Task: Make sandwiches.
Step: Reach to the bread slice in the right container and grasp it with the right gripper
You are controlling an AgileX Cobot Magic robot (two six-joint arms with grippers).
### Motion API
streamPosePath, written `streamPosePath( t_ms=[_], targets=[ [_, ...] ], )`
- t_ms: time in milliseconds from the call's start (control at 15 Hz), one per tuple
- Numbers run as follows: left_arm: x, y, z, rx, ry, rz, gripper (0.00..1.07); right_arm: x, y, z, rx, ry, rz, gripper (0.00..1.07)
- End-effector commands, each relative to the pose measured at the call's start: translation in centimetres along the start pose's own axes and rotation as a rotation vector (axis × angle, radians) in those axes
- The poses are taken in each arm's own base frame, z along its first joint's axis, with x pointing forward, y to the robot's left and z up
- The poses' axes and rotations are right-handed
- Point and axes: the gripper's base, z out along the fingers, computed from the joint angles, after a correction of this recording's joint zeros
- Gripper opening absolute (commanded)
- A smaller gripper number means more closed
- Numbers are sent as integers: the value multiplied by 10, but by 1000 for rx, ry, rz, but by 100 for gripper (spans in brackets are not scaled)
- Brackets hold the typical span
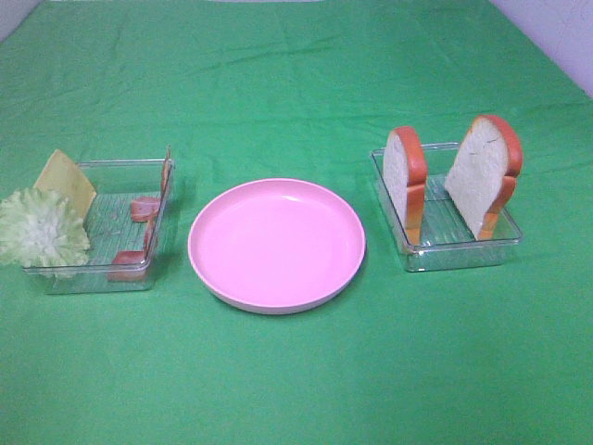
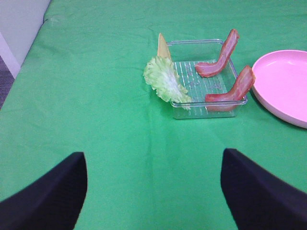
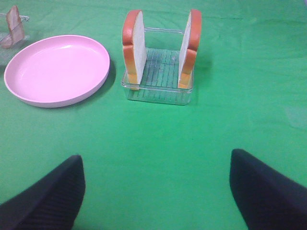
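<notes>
**Sandwich assembly: nothing stacked yet, first bread slice to be fetched.**
The left gripper point(image 2: 153, 155) is wide and empty. The left tray point(image 1: 120, 167), near the table's left edge, holds frilled pale lettuce point(image 1: 39, 229), a yellow cheese square point(image 1: 67, 179) and curled red bacon strips point(image 2: 218, 57). The pink plate point(image 1: 276, 241) sits mid-table. The right tray point(image 1: 463, 255) holds two white, orange-crusted bread slices point(image 1: 406, 181), upright and apart. The right gripper point(image 3: 157, 157) is wide and empty. Grip one slice across its faces and lay it flat on the plate.

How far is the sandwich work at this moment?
Nothing is done: the pink plate is bare. Nothing is in hand: left gripper and right gripper are open, empty. Remaining: stacking the bread slices from the right tray with lettuce, cheese and bacon.
</notes>
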Motion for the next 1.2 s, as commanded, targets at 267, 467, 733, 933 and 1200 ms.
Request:
streamPosePath(
  t_ms=[267, 467, 733, 933, 1200],
  targets=[
    [0, 0, -2, 3, -28, -1, 74, 2, 1, -2, 7, -26, -6, 76],
    [0, 0, -2, 3, -28, -1, 74, 2, 1, -2, 7, -26, -6, 76],
    [0, 0, -2, 3, -28, -1, 74, 2, 1, -2, 7, -26, -6, 76],
    [0, 0, -2, 3, -28, -1, 74, 2, 1, -2, 7, -26, -6, 76],
    [0, 0, -2, 3, -28, -1, 74, 2, 1, -2, 7, -26, -6, 76]
  ],
)
